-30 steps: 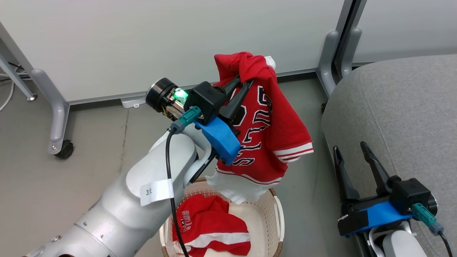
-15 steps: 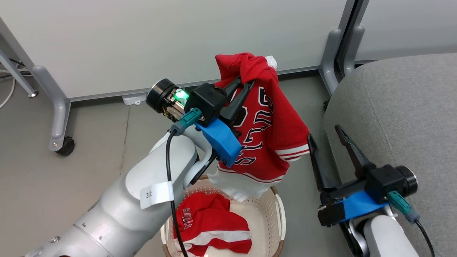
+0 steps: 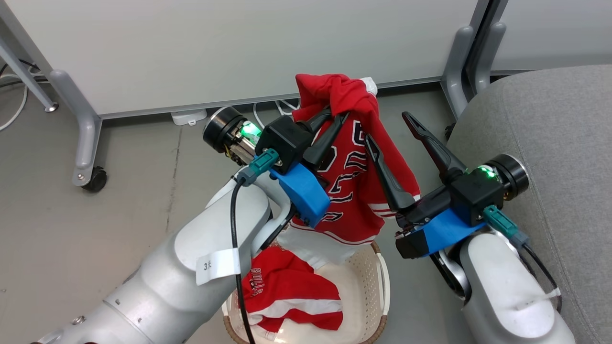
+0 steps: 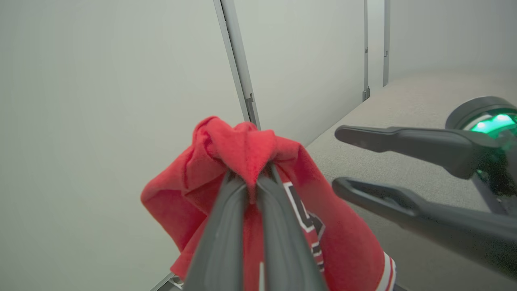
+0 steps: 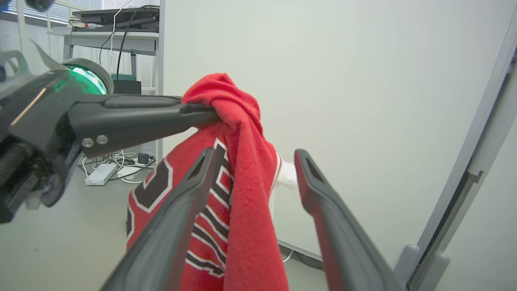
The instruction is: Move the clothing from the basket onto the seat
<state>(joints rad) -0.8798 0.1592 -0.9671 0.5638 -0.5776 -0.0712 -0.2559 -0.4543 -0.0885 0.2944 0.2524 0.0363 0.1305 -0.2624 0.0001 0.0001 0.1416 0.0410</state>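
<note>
A red jersey (image 3: pixel 356 177) with black-and-white lettering hangs above the basket (image 3: pixel 377 286), pinched near its top by my left gripper (image 3: pixel 337 114), which is shut on the bunched cloth (image 4: pixel 242 149). My right gripper (image 3: pixel 387 126) is open beside the hanging jersey, its fingers either side of the cloth's right edge (image 5: pixel 246 202) without closing on it. More red and white clothing (image 3: pixel 291 296) lies in the cream basket below. The grey seat (image 3: pixel 550 134) fills the right side.
White partition panels on grey castor legs (image 3: pixel 88 138) stand behind, with a second leg (image 3: pixel 459 71) close to the seat's corner. A white power strip (image 3: pixel 189 116) and cables lie on the grey floor under the panel.
My right gripper has risen from beside the seat and swung left up to the hanging jersey, staying open. The left gripper keeps holding the jersey; the head camera shifted slightly.
</note>
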